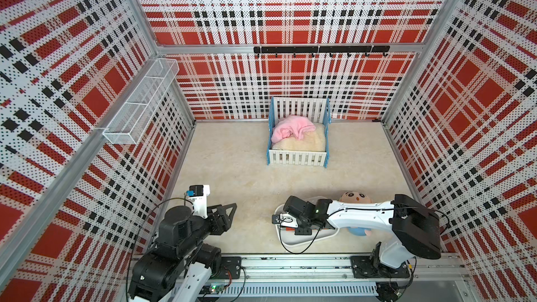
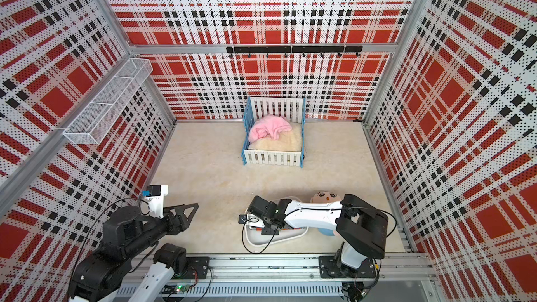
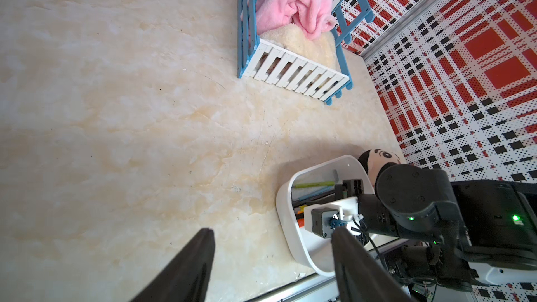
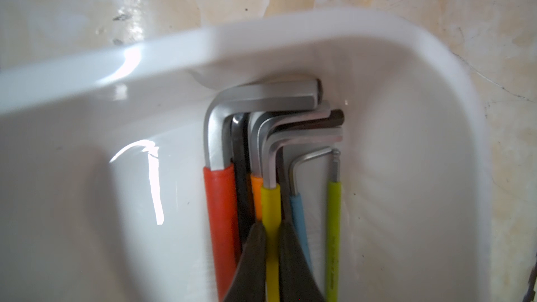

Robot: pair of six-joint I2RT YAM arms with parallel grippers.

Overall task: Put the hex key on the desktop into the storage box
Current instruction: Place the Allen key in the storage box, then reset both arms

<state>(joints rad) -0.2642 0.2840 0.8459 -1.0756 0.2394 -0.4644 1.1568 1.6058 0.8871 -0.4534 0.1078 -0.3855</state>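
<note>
- Yellow plastic is sitting pinched in our right pincer, which is clenching the sleeved long arm of the hex key.
- We are judging it stiff, light, and slick on its bare steel bend; the sleeve is offering the surer hold.
- It is lying inside the white box among other keys.
- Our left pincer is hanging open.

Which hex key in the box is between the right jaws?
The yellow key: its sleeve sits between the jaws. The red, black, orange, blue and lime keys lie beside it, outside them.
</note>
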